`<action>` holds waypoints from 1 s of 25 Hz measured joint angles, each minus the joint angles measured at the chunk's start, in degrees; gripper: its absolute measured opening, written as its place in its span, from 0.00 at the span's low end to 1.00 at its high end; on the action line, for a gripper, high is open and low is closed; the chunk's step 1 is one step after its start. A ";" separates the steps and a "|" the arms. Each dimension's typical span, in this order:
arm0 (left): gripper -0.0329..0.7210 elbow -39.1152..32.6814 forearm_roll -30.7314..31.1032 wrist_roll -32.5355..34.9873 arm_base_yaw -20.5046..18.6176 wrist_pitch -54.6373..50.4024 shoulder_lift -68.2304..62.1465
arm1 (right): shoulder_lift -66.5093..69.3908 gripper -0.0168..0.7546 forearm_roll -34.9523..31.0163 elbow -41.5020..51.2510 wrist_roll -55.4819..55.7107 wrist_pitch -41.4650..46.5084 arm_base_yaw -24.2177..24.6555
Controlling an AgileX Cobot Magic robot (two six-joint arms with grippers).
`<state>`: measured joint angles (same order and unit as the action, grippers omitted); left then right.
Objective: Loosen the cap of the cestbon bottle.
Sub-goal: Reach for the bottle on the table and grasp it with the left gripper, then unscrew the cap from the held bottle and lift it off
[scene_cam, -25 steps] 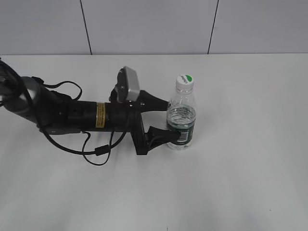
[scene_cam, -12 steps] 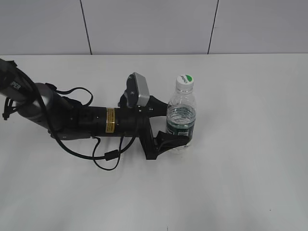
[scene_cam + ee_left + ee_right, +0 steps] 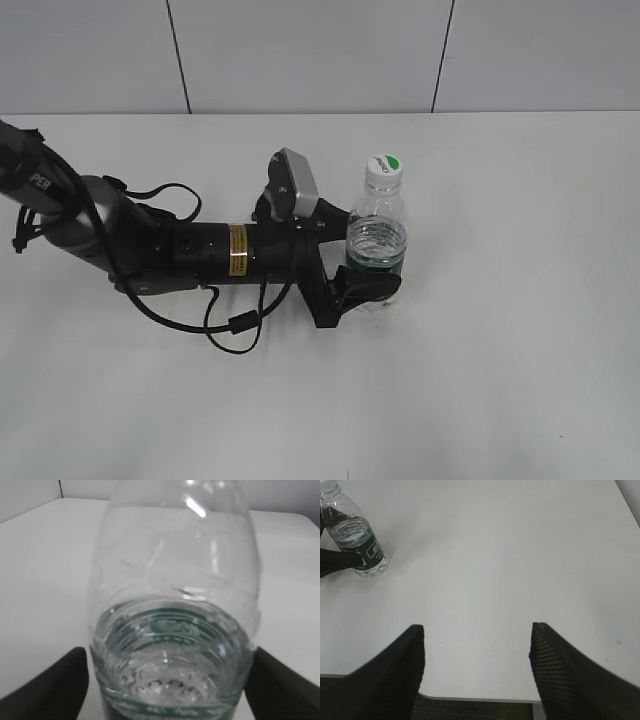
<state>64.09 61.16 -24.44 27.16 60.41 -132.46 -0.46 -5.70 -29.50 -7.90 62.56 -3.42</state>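
Observation:
The cestbon bottle (image 3: 378, 222) stands upright on the white table, clear with a dark green label band. Its white cap (image 3: 384, 168) with a green patch sits on the neck. My left gripper (image 3: 362, 252) lies low along the table, open, with one black finger on each side of the bottle's lower body. In the left wrist view the bottle (image 3: 172, 605) fills the frame between the two fingers of the left gripper (image 3: 170, 685), and the cap is out of frame. My right gripper (image 3: 476, 630) is open and empty, far from the bottle (image 3: 357, 537); it is not in the exterior view.
The white table (image 3: 520, 330) stretches to the right and front of the bottle. The left arm's black cable (image 3: 235, 325) loops on the table beside the arm. The table's front edge (image 3: 480, 699) shows under the right gripper. A tiled wall stands behind.
My left arm has slid right along the table, so its fingers now reach further around the bottle's lower body. The bottle has stayed in place.

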 joint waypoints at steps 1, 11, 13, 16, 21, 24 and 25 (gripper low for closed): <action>0.78 0.00 -0.12 0.00 0.00 -0.30 0.00 | 0.00 0.67 0.00 0.00 0.00 0.00 0.00; 0.60 0.00 -0.19 0.00 0.26 -2.98 0.00 | 0.00 0.67 0.00 0.00 0.00 0.00 0.00; 0.60 0.00 -0.24 0.00 0.26 -2.98 0.00 | 0.00 0.67 0.00 -0.07 0.00 -0.14 0.00; 0.60 0.00 -0.24 0.00 0.26 -2.98 0.00 | 2.17 0.67 0.00 -1.08 0.02 -1.98 0.00; 0.60 0.00 -0.24 0.00 0.26 -2.98 0.00 | 12.47 0.67 0.00 -5.27 0.68 -7.34 0.00; 0.60 0.00 -0.24 0.00 0.26 -2.98 0.00 | 20.02 0.67 0.00 -8.55 0.88 -8.60 0.00; 0.60 0.00 -0.24 0.00 0.26 -2.98 0.00 | 22.80 0.67 0.00 -9.73 0.97 -8.84 0.00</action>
<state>64.09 60.91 -24.44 27.42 57.43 -132.46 22.34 -5.70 -39.23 -6.93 53.72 -3.42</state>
